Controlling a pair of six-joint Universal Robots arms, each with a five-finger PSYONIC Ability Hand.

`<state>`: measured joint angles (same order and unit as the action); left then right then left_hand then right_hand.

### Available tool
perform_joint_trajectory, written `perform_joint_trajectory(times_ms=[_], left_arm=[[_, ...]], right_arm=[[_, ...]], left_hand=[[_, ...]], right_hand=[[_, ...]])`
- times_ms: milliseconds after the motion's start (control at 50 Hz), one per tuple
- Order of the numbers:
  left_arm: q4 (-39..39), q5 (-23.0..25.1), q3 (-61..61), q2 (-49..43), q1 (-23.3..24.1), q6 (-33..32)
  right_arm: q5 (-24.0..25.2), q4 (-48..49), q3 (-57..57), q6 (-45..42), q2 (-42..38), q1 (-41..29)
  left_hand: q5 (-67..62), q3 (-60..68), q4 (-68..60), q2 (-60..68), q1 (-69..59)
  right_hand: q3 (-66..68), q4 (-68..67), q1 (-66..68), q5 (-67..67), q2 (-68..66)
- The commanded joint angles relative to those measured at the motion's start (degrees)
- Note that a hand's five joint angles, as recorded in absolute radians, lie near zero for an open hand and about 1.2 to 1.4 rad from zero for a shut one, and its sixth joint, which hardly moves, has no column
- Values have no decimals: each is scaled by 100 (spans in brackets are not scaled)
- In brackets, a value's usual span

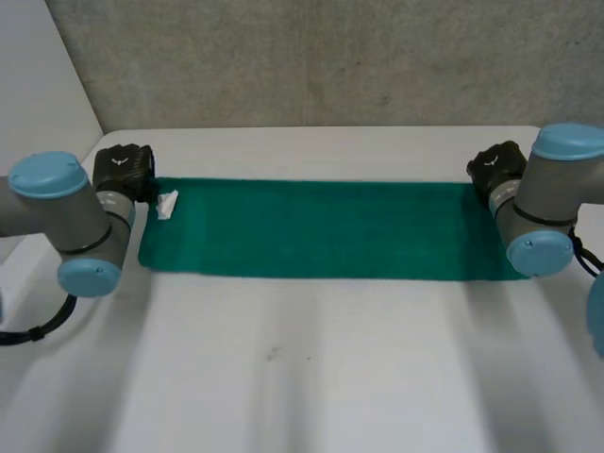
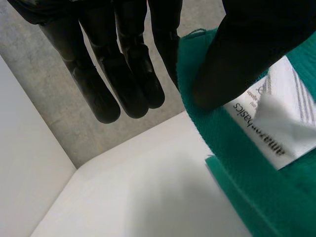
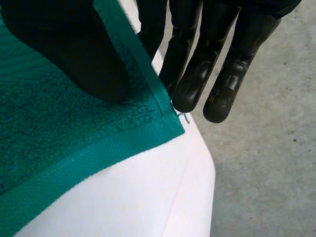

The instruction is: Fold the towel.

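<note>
A green towel (image 1: 321,231) lies as a long flat strip across the white table (image 1: 302,368). My left hand (image 1: 125,170) is at its far left corner, beside the white label (image 1: 167,204). In the left wrist view the thumb (image 2: 247,54) presses on the towel (image 2: 247,192) next to the label (image 2: 281,118), with straight fingers (image 2: 123,74) behind the edge, pinching it. My right hand (image 1: 495,168) is at the far right corner. There the thumb (image 3: 74,54) lies on the towel (image 3: 49,143) and the fingers (image 3: 197,64) sit behind the hem, pinching that corner.
A grey wall (image 1: 330,57) rises behind the table's far edge, close behind both hands. Bare white tabletop stretches in front of the towel. Both arms flank the towel's ends.
</note>
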<state>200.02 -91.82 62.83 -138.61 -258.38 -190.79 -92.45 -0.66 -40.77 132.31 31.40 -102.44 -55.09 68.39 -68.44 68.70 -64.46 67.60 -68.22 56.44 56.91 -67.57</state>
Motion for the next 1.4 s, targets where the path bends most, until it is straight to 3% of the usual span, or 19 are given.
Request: perform_joint_trajectory(times_ms=[20, 40, 60, 80, 100, 120, 160, 180, 260, 340, 460, 560, 720, 920, 1000, 1020, 1240, 1400], left_arm=[[98, 76, -763, -667, 42, -11], [211, 93, -790, -746, 51, -2], [212, 94, -790, -746, 51, -2], [517, 181, -755, -807, 103, -11], [624, 251, -737, -825, 130, -11], [730, 321, -720, -834, 156, -11], [888, 497, -659, -834, 200, -11], [959, 568, -606, -817, 218, -20], [1153, 709, -228, -615, 306, -20], [1144, 691, 412, 52, 315, -2], [1109, 691, 1274, 843, 315, 7], [1083, 700, 2205, 1607, 280, 33], [1082, 735, 3330, 2434, 244, 77], [1082, 726, 3736, 2532, 288, 121], [1082, 726, 3736, 2532, 262, 121], [1091, 726, 3736, 2532, 253, 121], [1082, 709, 3745, 2532, 244, 121], [1082, 700, 3798, 2558, 253, 121]], right_arm=[[-10, 57, 1141, -12, -802, -66], [-10, 75, 1237, -12, -863, -66], [-19, 92, 1386, -3, -977, -66], [-36, 101, 1500, 23, -1039, -66], [-36, 110, 1528, 41, -1066, -74], [-28, 110, 1545, 67, -1066, -74], [-36, 101, 1537, 146, -1057, -74], [-45, 101, 1537, 207, -1031, -83], [-80, 13, 1247, 883, -803, -101], [25, -127, 450, 1463, -49, -5], [779, -329, -1545, 1860, 1419, 101], [1071, -540, -2382, 2044, 1948, 531], [1159, -672, -2998, 2256, 2019, 822], [1185, -400, -2999, 2256, 1571, 1059], [1177, -128, -2946, 2247, 1421, 1156], [1177, -6, -2937, 2247, 1421, 1234], [694, 171, -2867, 2080, 1509, 1762], [570, 110, -2621, 657, 1755, 2246]], left_hand=[[-1491, 1161, -1156, 1130, -1554], [-1491, 1161, -1156, 1130, -1554], [-1491, 1161, -1156, 1130, -1554], [-1491, 1161, -1156, 1130, -1554], [-211, -119, 124, -150, -274], [1350, -1681, 1685, -1712, 1288], [4881, -5211, 5216, -5243, 4819], [5509, -5839, 5844, -5870, 5446], [5509, -5839, 5844, -5870, 5446], [5509, -5839, 5844, -5870, 5446], [5509, -5839, 5844, -5870, 5446], [5509, -5839, 5844, -5870, 5446], [5509, -5839, 5844, -5870, 5446], [5509, -5839, 5844, -5870, 5446], [5509, -5839, 5844, -5870, 5446], [5509, -5839, 5844, -5870, 5446], [5509, -5839, 5844, -5870, 5446], [5509, -5839, 5844, -5870, 5446]], right_hand=[[1240, -1178, 2356, 1309, -1243], [1240, -1178, 2356, 1309, -1243], [-770, 831, 347, -700, 766], [-4087, 4148, -2970, -4017, 4083], [-5336, 5397, -4219, -5266, 5332], [-5760, 5822, -4644, -5691, 5757], [-5760, 5822, -4644, -5691, 5757], [-5760, 5822, -4644, -5691, 5757], [-5760, 5822, -4644, -5691, 5757], [-5760, 5822, -4644, -5691, 5757], [-5760, 5822, -4644, -5691, 5757], [-5760, 5822, -4644, -5691, 5757], [-5046, 5107, -3930, -4976, 5042], [-3786, 3847, -2669, -3716, 3782], [-346, 407, 771, -276, 342], [1224, -1162, 2340, 1294, -1227], [1240, -1178, 2356, 1309, -1243], [1240, -1178, 2356, 1309, -1243]])
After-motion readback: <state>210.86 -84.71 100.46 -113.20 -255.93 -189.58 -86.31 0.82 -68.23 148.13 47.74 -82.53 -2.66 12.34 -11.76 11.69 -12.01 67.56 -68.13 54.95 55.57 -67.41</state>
